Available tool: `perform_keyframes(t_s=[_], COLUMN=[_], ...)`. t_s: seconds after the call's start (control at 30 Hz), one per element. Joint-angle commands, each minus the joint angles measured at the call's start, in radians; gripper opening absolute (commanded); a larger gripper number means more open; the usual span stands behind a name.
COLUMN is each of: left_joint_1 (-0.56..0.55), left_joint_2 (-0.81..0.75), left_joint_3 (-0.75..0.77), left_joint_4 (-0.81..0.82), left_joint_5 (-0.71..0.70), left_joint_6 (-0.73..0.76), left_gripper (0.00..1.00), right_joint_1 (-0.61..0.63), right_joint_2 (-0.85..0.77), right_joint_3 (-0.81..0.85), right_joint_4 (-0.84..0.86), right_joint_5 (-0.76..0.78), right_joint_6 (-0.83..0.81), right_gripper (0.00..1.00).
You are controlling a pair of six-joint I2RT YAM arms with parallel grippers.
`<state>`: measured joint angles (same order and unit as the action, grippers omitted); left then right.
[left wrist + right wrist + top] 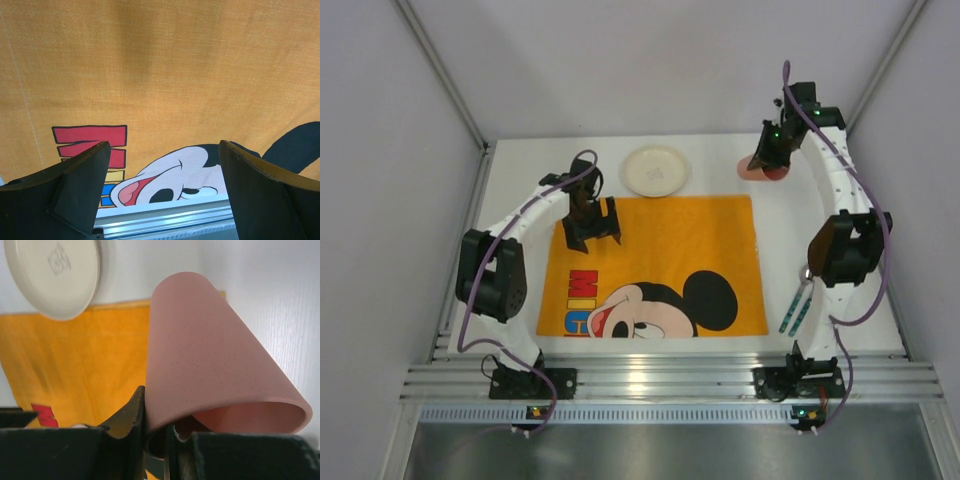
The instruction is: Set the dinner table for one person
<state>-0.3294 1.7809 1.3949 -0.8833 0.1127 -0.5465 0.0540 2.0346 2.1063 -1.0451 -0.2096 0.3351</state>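
A pink cup (pixel 210 355) is pinched at its rim by my right gripper (pixel 156 410), one finger outside the wall and one inside the mouth. In the top view the cup (pixel 770 172) is at the far right of the white dinner table (pixel 520 180), just beyond the orange Mickey Mouse placemat (pixel 660 250), under the right gripper (pixel 765 160). Whether the cup rests on the table I cannot tell. My left gripper (pixel 592 232) hovers over the placemat's far left part. Its jaws stand wide open and empty (pixel 165 145) above the cloth (pixel 175 65).
A small cream plate (pixel 656 170) lies on the table just beyond the placemat's far edge, also in the right wrist view (pixel 55 270). Cutlery with blue-green handles (pixel 798 305) lies right of the placemat near the right arm. An aluminium rail (pixel 165 220) borders the near edge.
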Motion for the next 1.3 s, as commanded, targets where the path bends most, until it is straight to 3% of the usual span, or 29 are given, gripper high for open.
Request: perform_keyframes(t_s=[0.0,0.27,0.63,0.9,0.93,1.03,1.07,1.27], left_joint_1=[-0.003,-0.003,-0.003,-0.003,-0.003,-0.003,-0.003,-0.003], left_joint_2=[-0.003,-0.032,-0.135,-0.133,-0.129,-0.118,-0.117,-0.080], left_joint_3=[0.024,-0.039,-0.184,-0.178,-0.174,-0.155,-0.149,-0.094], left_joint_4=[0.046,0.069,0.102,0.106,0.107,0.107,0.106,0.089], left_joint_5=[0.041,0.058,0.044,0.048,0.050,0.053,0.051,0.042], left_joint_6=[0.007,-0.001,-0.029,-0.036,-0.036,-0.038,-0.038,-0.027], left_gripper=[0.94,0.94,0.94,0.94,0.94,0.94,0.94,0.94], right_joint_1=[0.033,0.168,0.237,0.267,0.271,0.283,0.285,0.283], right_joint_2=[-0.089,-0.051,0.082,0.174,0.180,0.194,0.196,0.177], right_joint_3=[-0.058,-0.118,-0.031,0.086,0.101,0.155,0.170,0.184], right_joint_4=[-0.197,-0.289,-0.308,-0.308,-0.309,-0.314,-0.316,-0.314], right_joint_5=[0.035,0.139,0.203,0.250,0.248,0.253,0.253,0.272], right_joint_6=[-0.073,-0.062,-0.050,-0.054,-0.053,-0.048,-0.048,-0.048], right_gripper=[0.00,0.00,0.00,0.02,0.04,0.25,0.37,0.55])
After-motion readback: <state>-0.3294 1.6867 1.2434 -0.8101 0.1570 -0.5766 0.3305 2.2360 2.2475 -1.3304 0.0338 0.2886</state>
